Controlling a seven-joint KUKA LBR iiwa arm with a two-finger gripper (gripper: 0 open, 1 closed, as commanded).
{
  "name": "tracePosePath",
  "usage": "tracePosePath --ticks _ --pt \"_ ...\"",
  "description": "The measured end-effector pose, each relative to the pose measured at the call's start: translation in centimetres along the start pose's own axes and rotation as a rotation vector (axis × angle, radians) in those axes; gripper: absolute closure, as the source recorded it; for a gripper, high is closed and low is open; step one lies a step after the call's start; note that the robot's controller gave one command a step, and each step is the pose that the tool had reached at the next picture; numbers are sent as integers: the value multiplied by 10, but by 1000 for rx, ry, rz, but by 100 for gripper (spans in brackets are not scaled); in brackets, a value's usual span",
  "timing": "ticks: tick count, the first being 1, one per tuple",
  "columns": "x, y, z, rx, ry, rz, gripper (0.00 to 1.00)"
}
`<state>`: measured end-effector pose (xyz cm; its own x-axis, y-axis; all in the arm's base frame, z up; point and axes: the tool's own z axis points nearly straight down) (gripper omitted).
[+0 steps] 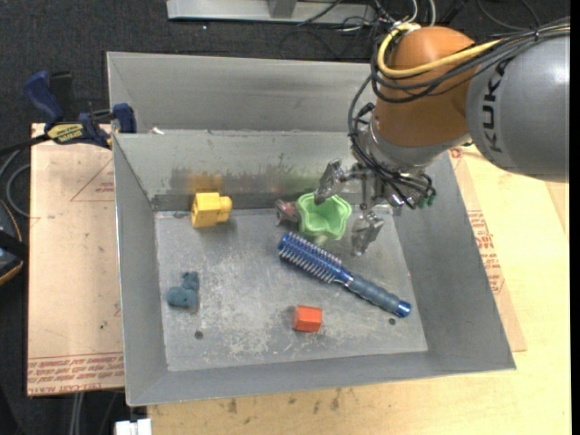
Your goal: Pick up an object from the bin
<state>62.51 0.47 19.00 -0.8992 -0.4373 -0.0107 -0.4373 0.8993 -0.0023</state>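
**Gripper open over green cup, nothing lifted yet**

The gripper (pixel 342 217) hangs with fingers (pixel 367 232) spread, straddling a green scalloped cup (pixel 323 216) near the back wall of the bin (pixel 136 243). By my judgement, closing and lifting remain.

A blue hairbrush (pixel 340 275) lies just in front. A small brownish piece (pixel 288 210) sits beside the cup. A yellow block (pixel 210 208) and a red block (pixel 308 318) lie well apart.

Dark carpeted floor (pixel 54 25), loose black cables (pixel 349 18)

Even overhead light, soft faint shadows
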Motion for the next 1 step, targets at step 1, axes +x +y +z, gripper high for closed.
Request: tracePosePath --ticks 1 --pt "20 -53 106 2 1 -138 0"
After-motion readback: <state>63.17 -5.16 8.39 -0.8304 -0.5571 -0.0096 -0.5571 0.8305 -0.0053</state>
